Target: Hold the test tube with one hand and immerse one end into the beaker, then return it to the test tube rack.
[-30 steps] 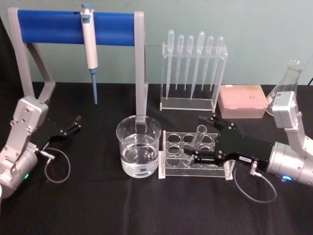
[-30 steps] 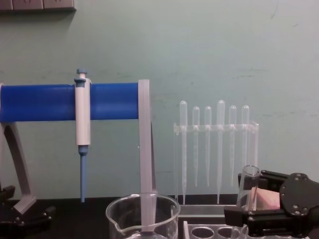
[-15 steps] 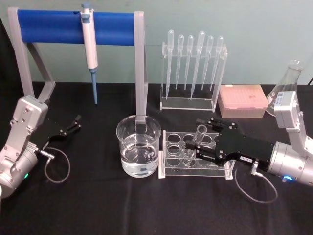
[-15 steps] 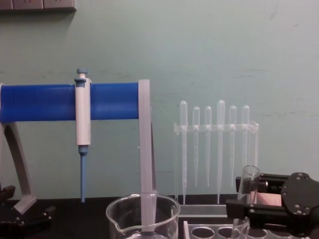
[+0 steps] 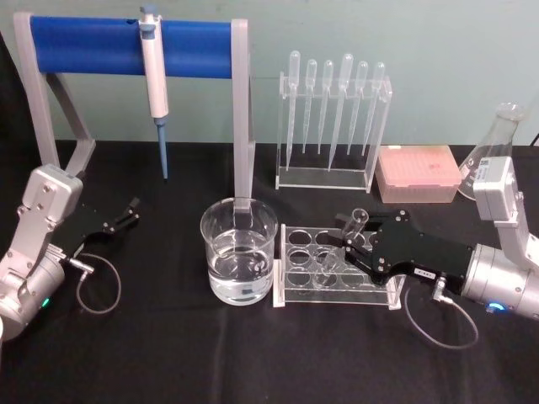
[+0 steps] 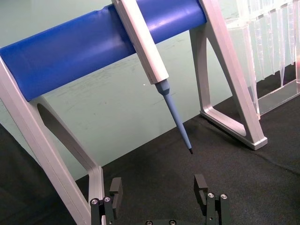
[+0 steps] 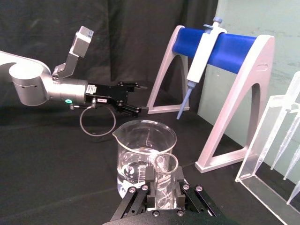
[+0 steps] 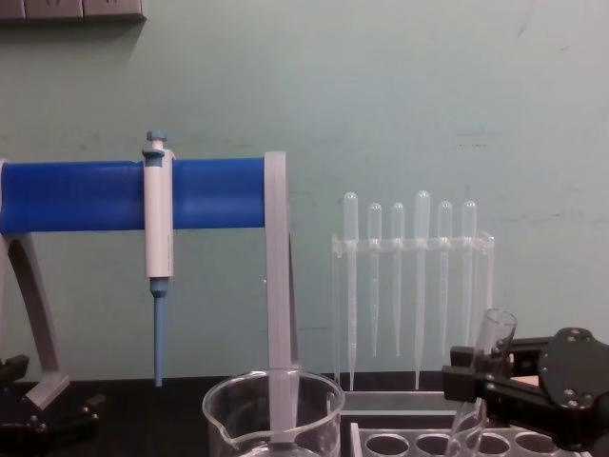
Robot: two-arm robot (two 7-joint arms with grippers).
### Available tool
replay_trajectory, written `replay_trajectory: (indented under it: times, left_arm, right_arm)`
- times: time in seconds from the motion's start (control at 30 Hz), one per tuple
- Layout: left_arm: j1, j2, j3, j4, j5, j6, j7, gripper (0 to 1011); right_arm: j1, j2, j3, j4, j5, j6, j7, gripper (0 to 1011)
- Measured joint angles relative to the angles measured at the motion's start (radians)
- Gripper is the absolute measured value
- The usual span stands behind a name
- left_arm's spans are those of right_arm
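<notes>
The left end effector lies low over the black bench, well off to the far side of everything that matters, and its two black fingers stand wide apart with nothing between them. To its right is the wide clear glass beaker, partly filled with water. It sits just beside the near end of the clear acrylic test tube rack, on the side of the rack away from the right end effector. That black two-fingered end effector reaches in over the rack's right part and is closed on the long clear glass test tube, pinching it partway up with a finger on each side. The tube does not stand plumb. Its rounded bottom is down in the rack, in a well on the beaker side of the fingers, and its flared rim leans back toward the right end effector's own wrist. The long axis therefore slopes away from the beaker. The right arm is plainly the nearer one. Whichever way the tube is bound, I judge it wants to be brought upright first, since the beaker lies straight out beyond the fingertips, past the rack's end.
</notes>
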Motion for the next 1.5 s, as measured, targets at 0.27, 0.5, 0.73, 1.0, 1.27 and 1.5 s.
replay_trajectory:
  times: [0.27, 0.5, 0.73, 1.0, 1.27, 1.5]
  left_arm:
    - [0.0, 0.0, 0.0, 0.0, 0.0, 0.0, 0.0, 1000]
    - [0.0, 0.0, 0.0, 0.0, 0.0, 0.0, 0.0, 1000]
    - [0.0, 0.0, 0.0, 0.0, 0.0, 0.0, 0.0, 1000]
    - [0.0, 0.0, 0.0, 0.0, 0.0, 0.0, 0.0, 1000]
    - [0.0, 0.0, 0.0, 0.0, 0.0, 0.0, 0.0, 1000]
    - [0.0, 0.0, 0.0, 0.0, 0.0, 0.0, 0.0, 1000]
  right_arm:
    - [-0.007, 0.008, 0.014, -0.03, -0.024, -0.003, -0.036, 225]
    - [-0.002, 0.026, 0.028, -0.073, -0.024, 0.032, -0.043, 225]
    - [0.017, 0.048, 0.036, -0.12, 0.026, 0.126, -0.036, 225]
    - [0.034, 0.084, 0.031, -0.177, 0.066, 0.214, -0.04, 224]
    - [0.067, 0.118, 0.029, -0.226, 0.093, 0.279, -0.061, 225]
    - [0.105, 0.131, 0.028, -0.236, 0.119, 0.313, -0.07, 225]
